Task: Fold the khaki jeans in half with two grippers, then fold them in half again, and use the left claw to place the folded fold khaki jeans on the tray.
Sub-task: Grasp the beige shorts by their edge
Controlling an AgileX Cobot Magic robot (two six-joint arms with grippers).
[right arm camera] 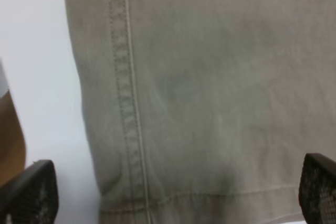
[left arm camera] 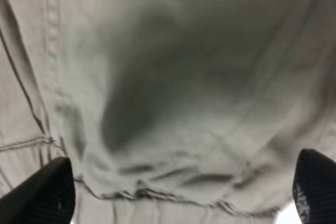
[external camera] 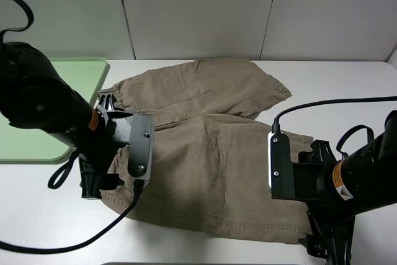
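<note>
Our left gripper hangs over the gathered waistband of the khaki jeans, its dark fingers spread wide and holding nothing; our right gripper does likewise above a stitched hem. We see the soft, creased cotton lying spread out on the white table, just beside the pale-green, round-cornered plastic tray with its low raised rim.

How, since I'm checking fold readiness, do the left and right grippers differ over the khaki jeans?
The left gripper sits over the wrinkled, gathered waistband end of the khaki jeans, near the tray. The right gripper sits over a flat, stitched leg hem, far from the tray. Both are open, holding nothing.
</note>
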